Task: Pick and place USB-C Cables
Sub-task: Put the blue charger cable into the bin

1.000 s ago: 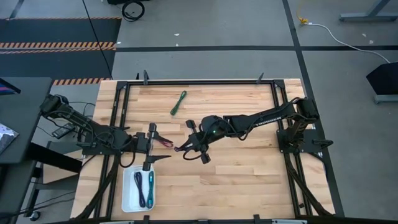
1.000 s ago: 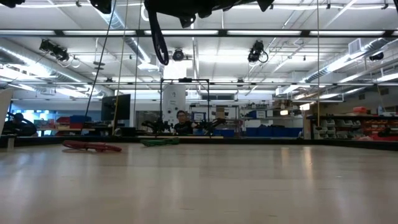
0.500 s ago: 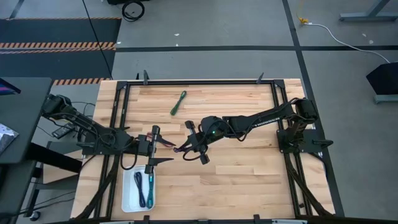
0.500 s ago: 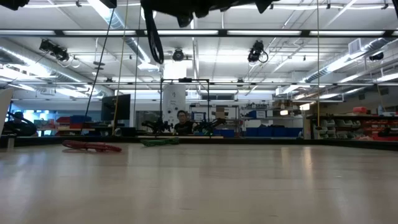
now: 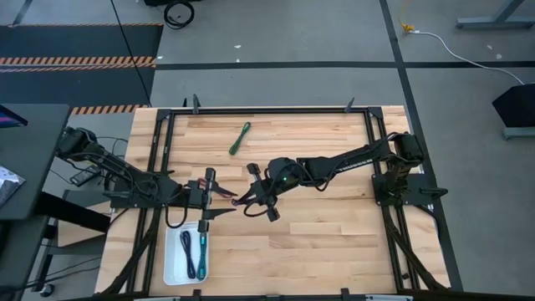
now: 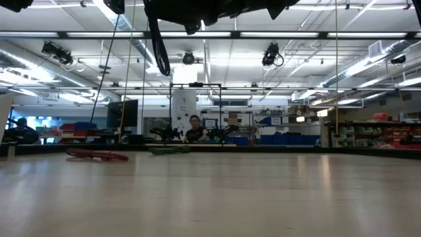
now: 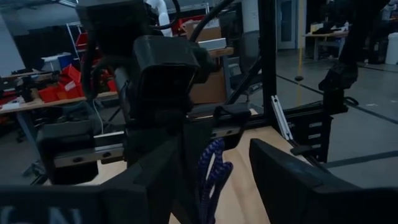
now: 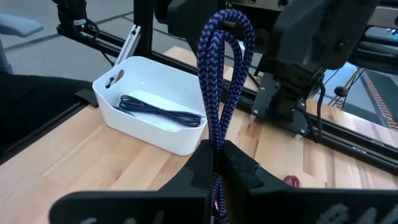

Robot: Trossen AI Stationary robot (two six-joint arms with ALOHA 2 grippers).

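My right gripper (image 8: 219,163) pinches the blue-violet cable (image 8: 222,81), its loop standing upright; my left gripper (image 7: 214,180), fingers spread, faces it; tray (image 5: 172,259) lower left.

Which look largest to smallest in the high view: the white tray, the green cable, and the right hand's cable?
1. white tray
2. green cable
3. blue-violet cable in the right hand; it hangs foreshortened, so its rank is unsure.

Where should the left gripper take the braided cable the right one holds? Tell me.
Grip the free looped end of the blue-violet cable, sticking out beyond where the right gripper pinches it. Bring the left gripper in end-on, open fingers straddling both strands of the loop.
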